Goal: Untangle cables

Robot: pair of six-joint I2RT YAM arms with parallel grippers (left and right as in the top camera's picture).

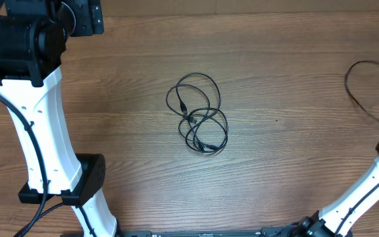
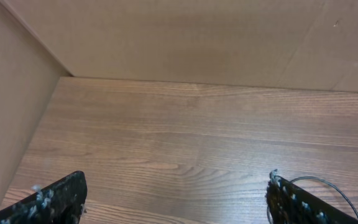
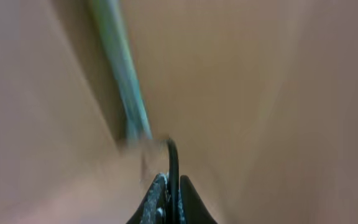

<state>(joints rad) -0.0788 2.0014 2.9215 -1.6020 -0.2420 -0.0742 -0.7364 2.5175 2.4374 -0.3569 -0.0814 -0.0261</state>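
Black cord (image 3: 173,160) pinched in the closed right jaws could slip out if swung fast, and the left jaws, spread wide and empty, are too far to catch it.

Smooth, black, plastic-coated cables (image 1: 191,118) lie on a matt, wood-grain table (image 1: 288,155).

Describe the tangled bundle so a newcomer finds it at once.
Start at the middle of the wooden table. The tangle lies there: thin black cords in overlapping loops. The other cord, at the right edge, is one open loop.
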